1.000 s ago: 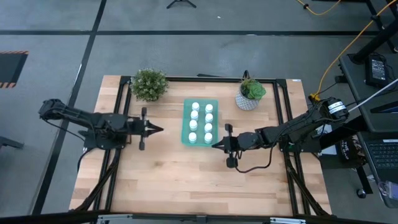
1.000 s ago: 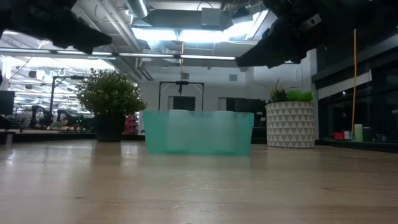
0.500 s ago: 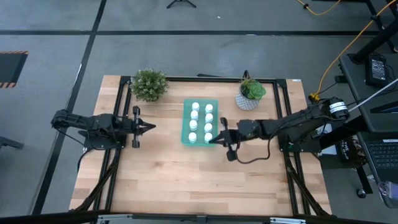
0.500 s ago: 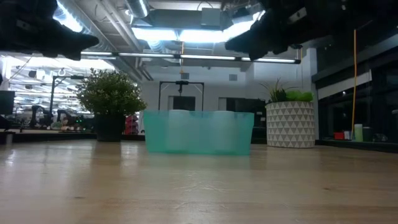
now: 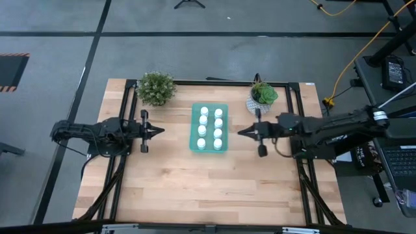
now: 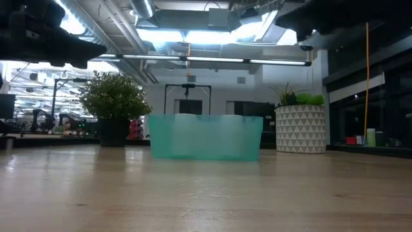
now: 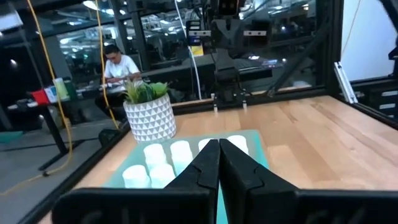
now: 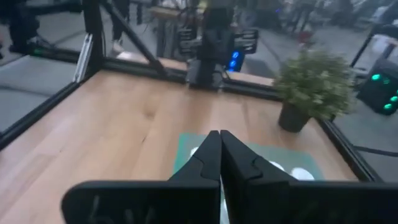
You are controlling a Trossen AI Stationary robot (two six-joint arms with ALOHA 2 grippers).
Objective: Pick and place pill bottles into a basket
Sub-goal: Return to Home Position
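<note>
Several white pill bottles point(image 5: 209, 127) stand upright in two rows inside the teal basket point(image 5: 194, 144), which rests flat on the table's middle point(image 6: 206, 136). Their caps point(image 7: 163, 158) show in the left wrist view and faintly point(image 8: 301, 175) in the right wrist view. My left gripper point(image 5: 162, 130) hangs shut and level at the basket's left, holding nothing point(image 7: 219, 147). My right gripper point(image 5: 239, 132) hangs shut and level at the basket's right, also holding nothing point(image 8: 219, 138).
A dark-potted bushy plant point(image 5: 156, 88) stands at the far left, a white patterned pot with a green plant point(image 5: 261, 99) at the far right. Black frame rails point(image 5: 294, 117) run along the table's sides. Bare wood point(image 5: 208, 185) lies near the front edge. A person point(image 7: 119, 65) sits beyond the table.
My right gripper has drawn back from the basket's near right corner toward the table's right edge and risen. My left gripper has pulled slightly back toward the left edge and sunk a little. The basket and bottles have not moved.
</note>
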